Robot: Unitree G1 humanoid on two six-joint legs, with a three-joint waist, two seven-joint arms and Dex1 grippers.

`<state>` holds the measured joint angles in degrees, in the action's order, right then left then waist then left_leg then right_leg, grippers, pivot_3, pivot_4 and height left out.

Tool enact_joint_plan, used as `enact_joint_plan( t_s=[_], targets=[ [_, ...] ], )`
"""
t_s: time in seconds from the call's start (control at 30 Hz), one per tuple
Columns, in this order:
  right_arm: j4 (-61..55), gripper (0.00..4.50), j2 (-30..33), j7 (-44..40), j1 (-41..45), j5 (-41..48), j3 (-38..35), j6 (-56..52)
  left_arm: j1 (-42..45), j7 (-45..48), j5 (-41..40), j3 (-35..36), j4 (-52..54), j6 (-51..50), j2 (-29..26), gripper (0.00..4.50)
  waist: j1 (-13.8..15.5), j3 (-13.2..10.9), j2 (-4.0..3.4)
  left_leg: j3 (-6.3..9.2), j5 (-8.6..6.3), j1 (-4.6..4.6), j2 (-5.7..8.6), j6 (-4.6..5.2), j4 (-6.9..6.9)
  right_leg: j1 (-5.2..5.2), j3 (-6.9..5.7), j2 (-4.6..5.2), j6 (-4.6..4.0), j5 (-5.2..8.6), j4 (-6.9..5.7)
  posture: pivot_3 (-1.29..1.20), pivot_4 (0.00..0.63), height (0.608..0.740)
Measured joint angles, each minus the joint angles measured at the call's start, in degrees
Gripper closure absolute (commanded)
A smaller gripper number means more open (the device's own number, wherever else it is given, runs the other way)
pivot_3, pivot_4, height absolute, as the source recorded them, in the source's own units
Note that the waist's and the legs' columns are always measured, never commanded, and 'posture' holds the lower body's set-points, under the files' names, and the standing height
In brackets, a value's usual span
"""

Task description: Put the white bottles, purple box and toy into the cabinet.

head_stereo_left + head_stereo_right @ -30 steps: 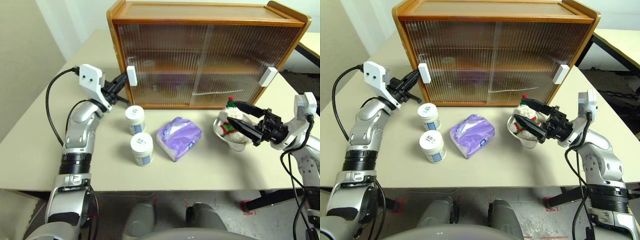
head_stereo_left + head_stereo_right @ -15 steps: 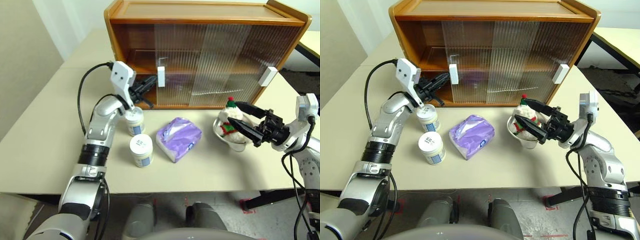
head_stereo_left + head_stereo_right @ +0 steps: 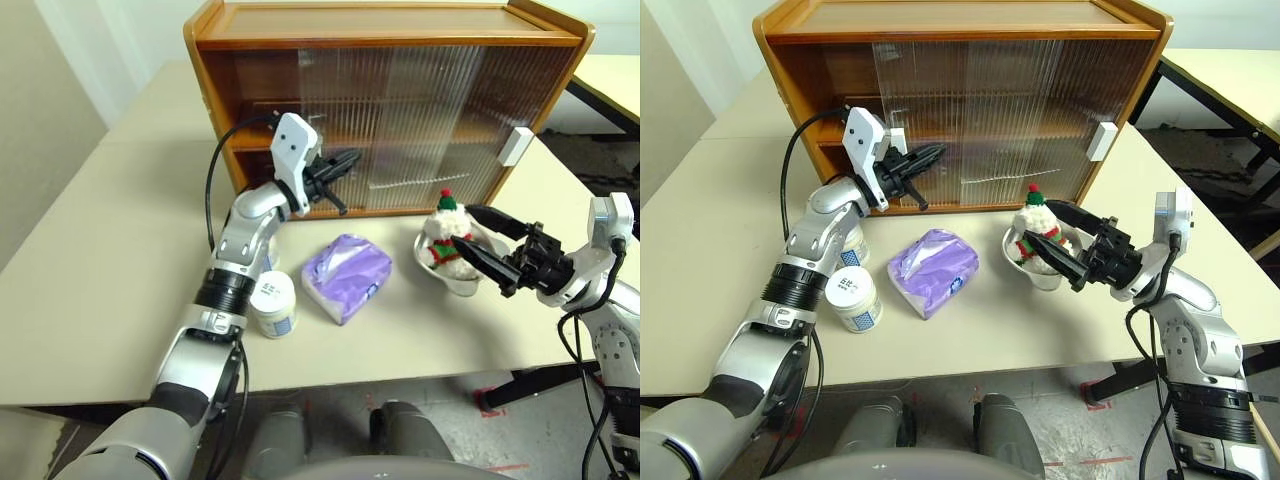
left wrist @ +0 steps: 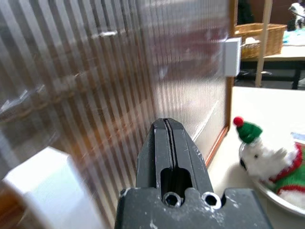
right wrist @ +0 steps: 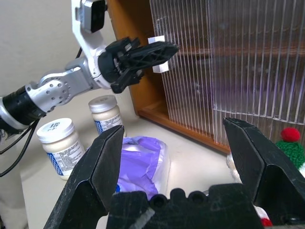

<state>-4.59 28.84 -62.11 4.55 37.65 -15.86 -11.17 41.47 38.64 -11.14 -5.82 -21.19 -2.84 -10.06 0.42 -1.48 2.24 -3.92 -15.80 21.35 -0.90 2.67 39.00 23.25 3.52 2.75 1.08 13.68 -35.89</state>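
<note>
Left gripper at the cabinet door, right gripper waiting wide by the toy

My left gripper is pinched fully together, tips past the white handle of the cabinet; my right gripper stands wide and empty beside the toy in its metal bowl; 2 white bottles and the purple box sit on the worktop; my left wrist view adds a wicker basket beyond.

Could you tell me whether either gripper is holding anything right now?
Nothing is held. The left gripper is shut on itself by the cabinet door's glass; the right gripper is open beside the toy.
</note>
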Motion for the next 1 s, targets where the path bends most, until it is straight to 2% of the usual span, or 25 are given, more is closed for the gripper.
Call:
enact_joint_plan(
  t_s=[0.23,0.53,0.77,1.0],
  targets=[
    [0.1,0.0,0.0,-0.1,-0.5,0.0,0.1,0.0,-5.5,-0.5,-1.3,2.9,8.3,-2.8,-3.1,4.45,-1.0,0.0,-0.02,0.04,0.0,-0.03,-0.03,0.0,0.0,0.0,0.02,0.01,0.0,0.0,-0.08,0.03,0.0,0.74],
    [0.4,0.0,0.1,-1.5,1.8,0.7,0.6,-0.4,-10.5,-3.5,-3.1,8.5,15.7,-6.9,-7.9,4.45,-0.4,0.0,-0.01,0.08,0.03,-0.1,0.0,0.03,0.0,-0.05,-0.01,0.07,-0.01,-0.01,-0.13,0.06,0.0,0.74],
    [0.6,0.0,-0.8,-1.5,1.9,0.7,0.9,-0.1,-9.9,-5.1,-3.2,10.0,13.5,-8.3,-8.7,4.45,0.8,0.0,-0.01,0.08,0.03,-0.09,0.02,0.03,0.0,-0.04,-0.05,0.1,-0.01,-0.01,-0.14,0.03,0.0,0.74],
    [0.5,0.0,-2.3,-0.4,1.7,0.4,1.7,1.0,-3.3,-5.6,-2.0,7.4,3.4,-7.3,-5.0,4.45,0.6,0.0,0.02,0.08,0.03,-0.05,0.08,0.03,0.0,-0.04,-0.03,0.1,0.04,-0.04,-0.09,0.0,0.0,0.74]
  ],
)
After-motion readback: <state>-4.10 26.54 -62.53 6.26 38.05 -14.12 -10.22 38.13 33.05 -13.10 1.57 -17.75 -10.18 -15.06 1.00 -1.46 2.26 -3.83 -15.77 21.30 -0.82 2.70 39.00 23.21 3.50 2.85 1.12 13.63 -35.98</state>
